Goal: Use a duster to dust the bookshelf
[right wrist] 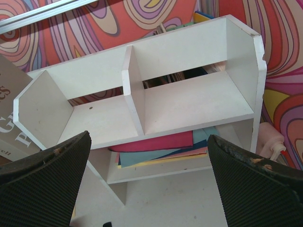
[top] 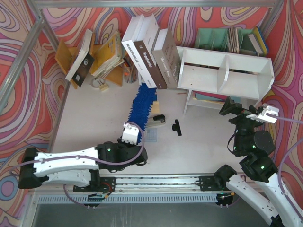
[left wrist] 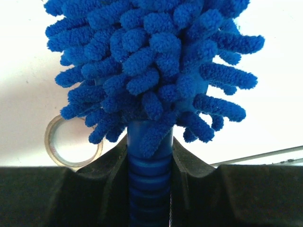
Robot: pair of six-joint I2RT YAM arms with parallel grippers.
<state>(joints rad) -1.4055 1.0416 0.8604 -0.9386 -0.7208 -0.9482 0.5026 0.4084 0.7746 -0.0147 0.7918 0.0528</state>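
Duster (top: 142,103) in left jaws, right jaws spread

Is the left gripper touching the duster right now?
Touching. The left wrist view shows the left gripper shut on the duster, its handle pinched between the jaws.

Overhead view: bright, even light, image sharp, with soft shadow only beneath the bookshelf (top: 227,71). Left wrist view: the tabletop (left wrist: 28,71) is overexposed to near white behind the duster (left wrist: 151,61), whose bristles are sharp. The left hand (left wrist: 149,156) is dark and detail-poor. Right wrist view: well lit, bookshelf sharp, right hand (right wrist: 149,142) slightly soft, shade under the lower shelf.
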